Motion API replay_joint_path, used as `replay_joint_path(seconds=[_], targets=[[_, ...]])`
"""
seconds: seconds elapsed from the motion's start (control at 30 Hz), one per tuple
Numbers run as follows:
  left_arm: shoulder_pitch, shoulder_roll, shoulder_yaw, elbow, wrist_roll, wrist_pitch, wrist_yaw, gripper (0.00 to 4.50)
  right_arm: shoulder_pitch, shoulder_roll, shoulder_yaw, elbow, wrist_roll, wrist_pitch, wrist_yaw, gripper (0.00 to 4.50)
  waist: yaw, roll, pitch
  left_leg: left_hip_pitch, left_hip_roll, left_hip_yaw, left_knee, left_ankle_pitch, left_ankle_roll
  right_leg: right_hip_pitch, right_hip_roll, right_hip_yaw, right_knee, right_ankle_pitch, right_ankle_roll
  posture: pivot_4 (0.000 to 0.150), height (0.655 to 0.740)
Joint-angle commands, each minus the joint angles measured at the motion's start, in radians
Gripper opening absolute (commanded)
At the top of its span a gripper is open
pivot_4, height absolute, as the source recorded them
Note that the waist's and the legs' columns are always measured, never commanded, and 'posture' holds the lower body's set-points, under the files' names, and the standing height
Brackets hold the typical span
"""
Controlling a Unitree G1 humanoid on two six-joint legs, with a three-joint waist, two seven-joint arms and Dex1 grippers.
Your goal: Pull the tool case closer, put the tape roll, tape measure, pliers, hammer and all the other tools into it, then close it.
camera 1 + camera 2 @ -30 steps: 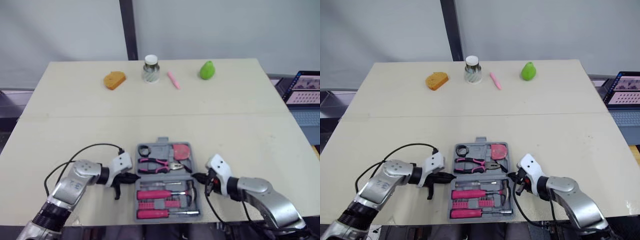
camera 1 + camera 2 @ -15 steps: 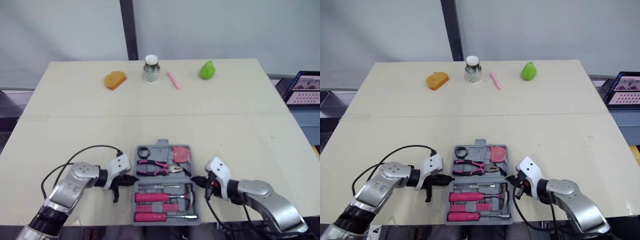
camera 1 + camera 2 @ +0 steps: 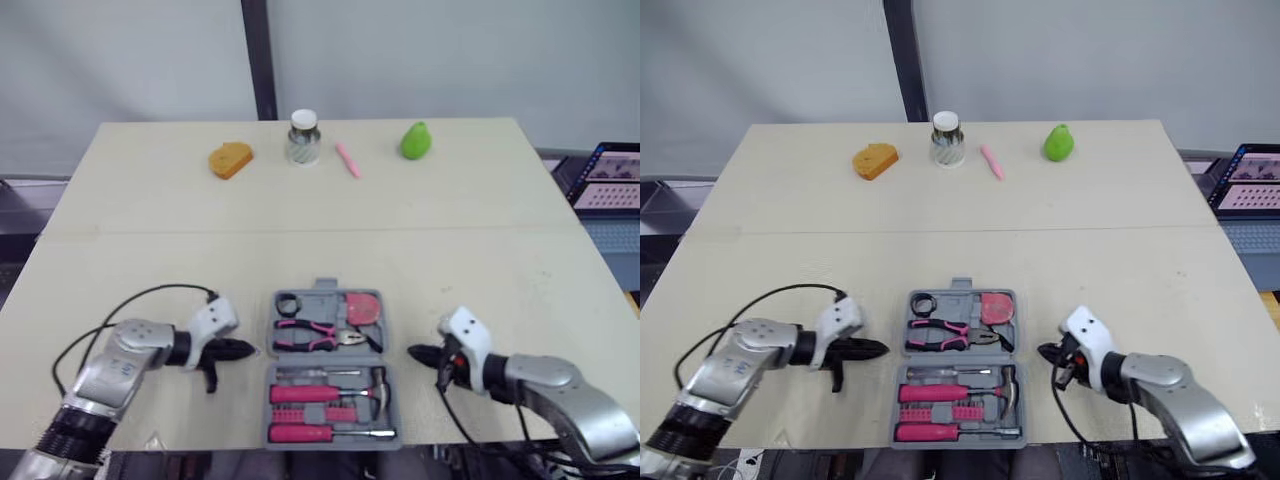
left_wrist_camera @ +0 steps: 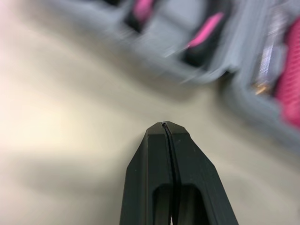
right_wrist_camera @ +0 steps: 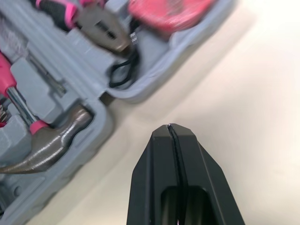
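Observation:
The grey tool case [image 3: 326,365] lies open near the table's front edge. Its far half holds a black tape roll [image 3: 289,302], a red tape measure [image 3: 363,305] and pink-handled pliers [image 3: 312,333]. Its near half holds a hammer [image 3: 377,384] and pink-handled screwdrivers [image 3: 310,393]. My left gripper [image 3: 247,349] is shut, a short way left of the case and pointing at its hinge line. To the right of the case my right gripper [image 3: 415,352] is shut too, with a gap of bare table between. The right wrist view shows the hammer head [image 5: 47,150] and tape measure [image 5: 168,11].
Along the far edge stand an orange bread-shaped piece [image 3: 229,159], a capped glass jar [image 3: 302,137], a pink stick [image 3: 347,158] and a green pear [image 3: 415,140]. A laptop [image 3: 610,180] sits off the table's right side.
Both grippers have drawn back sideways from the case, the left to the left and the right to the right. The case has slid nearer to the front edge than a second ago.

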Motion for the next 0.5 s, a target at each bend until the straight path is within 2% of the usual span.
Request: replay_joint_path(seconds=[0.03,0.1,0.17,0.23,0.37,0.5], targets=[[0.027,0.004,0.031,-0.112,-0.122,0.044,-0.078,0.0,-0.065,0.025,-0.065,0.013,0.111,0.083,0.015,0.25,-0.001,0.0,0.0,0.0,0.0,0.0,0.0,0.0,0.0,0.0,0.0,0.0,0.0,0.0,0.0,0.15,0.74],[0.048,0.008,0.016,-0.193,-0.175,0.091,-0.109,0.0,-0.143,0.068,-0.1,0.051,0.189,0.189,-0.017,0.82,-0.001,-0.001,0.001,0.0,0.0,0.0,0.0,0.0,0.0,0.0,0.0,0.0,0.0,0.0,0.0,0.15,0.74],[0.073,0.014,-0.015,-0.262,-0.205,0.133,-0.121,0.0,-0.225,0.116,-0.141,0.107,0.251,0.286,-0.059,1.67,-0.001,-0.001,0.001,0.0,0.0,0.0,0.0,0.0,0.0,0.0,0.0,0.0,0.0,0.0,0.0,0.15,0.74],[0.1,0.019,-0.052,-0.32,-0.234,0.184,-0.127,0.0,-0.298,0.152,-0.164,0.171,0.287,0.372,-0.093,2.72,-0.001,-0.001,0.001,0.0,0.0,0.0,0.0,0.0,-0.001,0.0,0.0,0.001,0.0,0.0,0.0,0.15,0.74],[0.138,0.051,-0.165,-0.298,-0.122,0.126,-0.097,0.0,-0.395,0.204,-0.163,0.285,0.31,0.473,-0.134,4.48,0.001,-0.001,0.001,0.0,0.0,0.0,0.0,0.0,-0.001,0.0,0.0,0.001,0.0,0.0,0.0,0.15,0.74],[0.142,0.061,-0.212,-0.257,-0.062,0.07,-0.08,0.0,-0.45,0.241,-0.143,0.368,0.3,0.509,-0.156,4.48,0.001,0.0,0.001,-0.001,0.0,0.0,-0.001,0.0,0.0,-0.001,0.0,0.001,0.0,0.0,0.0,0.15,0.74]])
